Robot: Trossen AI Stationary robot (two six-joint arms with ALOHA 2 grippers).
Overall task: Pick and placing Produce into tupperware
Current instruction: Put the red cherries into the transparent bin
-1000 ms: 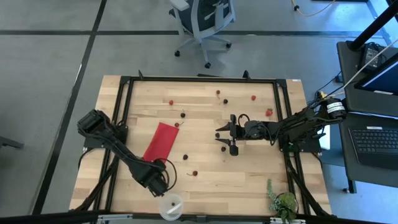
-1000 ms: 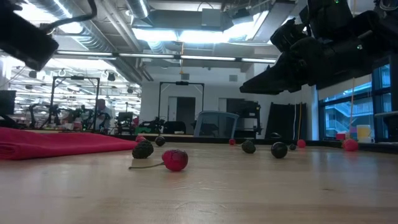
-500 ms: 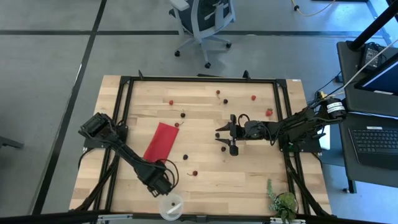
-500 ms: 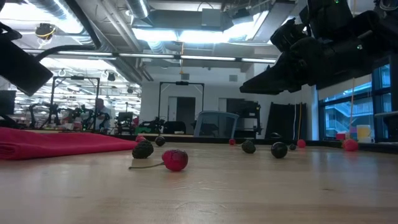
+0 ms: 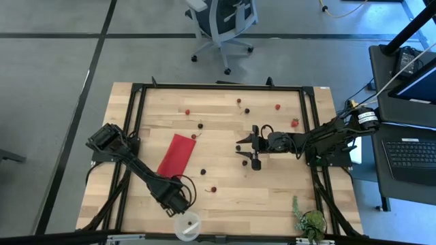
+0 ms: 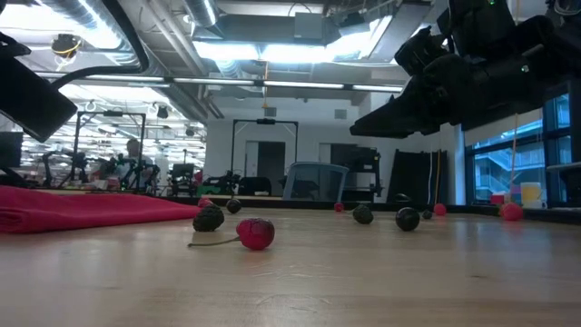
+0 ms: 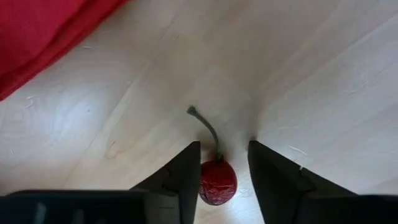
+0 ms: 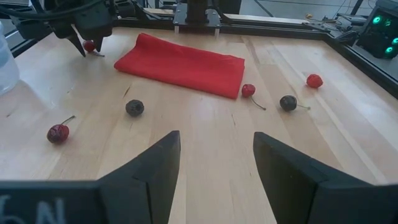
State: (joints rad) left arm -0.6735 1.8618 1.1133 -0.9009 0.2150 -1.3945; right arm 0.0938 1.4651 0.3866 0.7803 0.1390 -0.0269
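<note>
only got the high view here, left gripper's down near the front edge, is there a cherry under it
Observer: Yes. In the left wrist view a red cherry sits between the left gripper's fingers, stem pointing away from it.
Operator: gripped yet
Observer: Can't tell. The fingers flank it closely, but contact isn't clear.
Operator: where's the cup from there
Observer: Right wrist view shows the cup at the table edge, beside the left gripper.
Operator: right gripper holding anything
Observer: No. Its own view shows the right gripper open and empty above bare table.
</note>
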